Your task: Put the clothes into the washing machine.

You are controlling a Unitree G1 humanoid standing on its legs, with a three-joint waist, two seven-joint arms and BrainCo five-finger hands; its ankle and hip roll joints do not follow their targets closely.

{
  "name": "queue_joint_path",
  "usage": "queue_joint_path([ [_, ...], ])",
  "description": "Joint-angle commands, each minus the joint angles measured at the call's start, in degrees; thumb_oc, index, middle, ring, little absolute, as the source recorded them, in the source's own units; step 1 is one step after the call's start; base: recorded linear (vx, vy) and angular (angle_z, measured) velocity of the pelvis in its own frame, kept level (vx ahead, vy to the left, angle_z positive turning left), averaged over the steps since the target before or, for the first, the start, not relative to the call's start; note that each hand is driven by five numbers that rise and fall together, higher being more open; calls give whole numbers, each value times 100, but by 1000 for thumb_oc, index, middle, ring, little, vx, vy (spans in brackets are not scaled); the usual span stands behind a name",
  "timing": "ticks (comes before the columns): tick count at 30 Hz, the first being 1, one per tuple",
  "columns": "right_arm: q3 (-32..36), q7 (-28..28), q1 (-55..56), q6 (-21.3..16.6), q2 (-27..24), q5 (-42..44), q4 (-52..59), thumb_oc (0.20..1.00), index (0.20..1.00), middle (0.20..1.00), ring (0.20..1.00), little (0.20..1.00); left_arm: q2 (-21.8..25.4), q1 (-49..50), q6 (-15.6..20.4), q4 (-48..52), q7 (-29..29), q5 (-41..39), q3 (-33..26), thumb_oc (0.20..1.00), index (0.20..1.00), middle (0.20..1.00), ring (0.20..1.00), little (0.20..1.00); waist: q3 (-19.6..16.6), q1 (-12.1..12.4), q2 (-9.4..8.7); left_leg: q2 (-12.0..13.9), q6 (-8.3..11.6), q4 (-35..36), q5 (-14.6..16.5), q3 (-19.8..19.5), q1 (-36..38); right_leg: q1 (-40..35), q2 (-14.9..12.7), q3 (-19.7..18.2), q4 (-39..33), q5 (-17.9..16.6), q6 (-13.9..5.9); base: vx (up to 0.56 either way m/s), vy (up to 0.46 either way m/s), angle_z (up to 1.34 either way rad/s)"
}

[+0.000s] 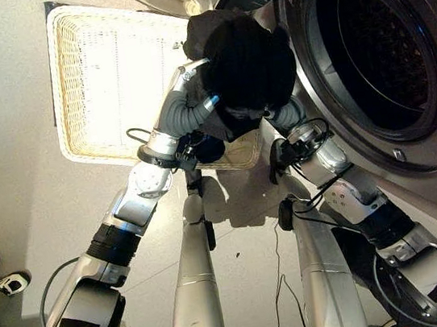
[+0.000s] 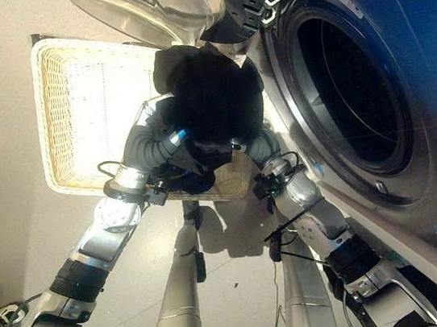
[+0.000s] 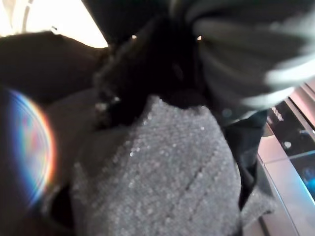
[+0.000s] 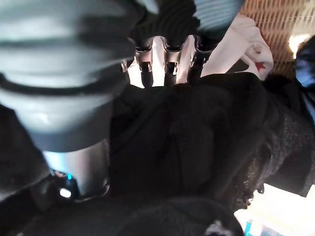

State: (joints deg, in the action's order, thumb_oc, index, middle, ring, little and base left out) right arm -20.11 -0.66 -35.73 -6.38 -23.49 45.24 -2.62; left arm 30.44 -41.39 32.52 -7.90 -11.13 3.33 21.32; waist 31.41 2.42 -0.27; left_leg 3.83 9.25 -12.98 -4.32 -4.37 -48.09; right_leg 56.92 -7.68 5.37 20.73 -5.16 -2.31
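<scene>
Clothes [image 1: 241, 67] are off the floor and not yet in the washer [image 1: 406, 105]: I have a dark bundle held up between my two arms, just beside the open drum mouth [image 1: 374, 52] and level with its near rim. The bundle hangs above the near corner of the wicker basket [image 1: 101, 82], which sits well to the far side of the washer from the drum's depth. The drum itself looks dark and bare as far as I can see in.

My left hand [image 3: 231, 54] is buried in the cloth; from its wrist camera I see only the ribbed cover against black and grey knit fabric, so I cannot tell how its fingers sit. My right hand [image 4: 165, 56] lies along the bundle on the side nearer the washer, its fingers running into the dark fabric with tips hidden, so I cannot tell its grasp either. A white garment [image 4: 246, 44] lies in the basket past those fingers.

By my judgement the pickup is done; carrying the bundle through the drum mouth, letting go, and fetching what remains in the basket are left.
</scene>
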Motion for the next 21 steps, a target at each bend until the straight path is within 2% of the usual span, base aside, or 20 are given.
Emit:
queue_joint_path([
  [1,-32,244,28,-379,11,332,968,1000,1000,1000,1000,1000,-54,-182,186,769,-138,520,48,200,200,200,200,200,-162,-90,159,-835,-692,40,-159,171,-149,-278,376,502,-305,-182,-525,0,0,0],
  [7,-35,375,66,-441,-18,686,1105,1000,1000,1000,1000,1000,108,-261,67,803,-342,1009,169,200,200,200,200,200,-162,-116,155,-823,-692,54,-167,209,-151,-270,389,502,-336,-203,-529,0,0,0],
  [9,-42,451,88,-471,-14,746,1116,282,282,282,282,282,164,-276,66,790,-409,1042,205,200,200,200,200,200,-162,-118,161,-815,-689,48,-166,227,-155,-266,381,509,-334,-203,-531,0,0,0],
  [10,-53,458,91,-479,-6,769,1125,200,200,200,200,200,168,-287,53,789,-422,1069,215,200,200,200,200,200,-162,-119,164,-814,-688,45,-168,230,-162,-256,383,506,-326,-202,-531,0,0,0],
  [21,-38,532,131,-551,11,1094,1199,200,200,200,200,200,265,-326,-95,805,-613,1250,257,200,200,200,200,200,-162,-119,178,-804,-674,53,-187,254,-180,-239,359,538,-336,-221,-541,0,0,0],
])
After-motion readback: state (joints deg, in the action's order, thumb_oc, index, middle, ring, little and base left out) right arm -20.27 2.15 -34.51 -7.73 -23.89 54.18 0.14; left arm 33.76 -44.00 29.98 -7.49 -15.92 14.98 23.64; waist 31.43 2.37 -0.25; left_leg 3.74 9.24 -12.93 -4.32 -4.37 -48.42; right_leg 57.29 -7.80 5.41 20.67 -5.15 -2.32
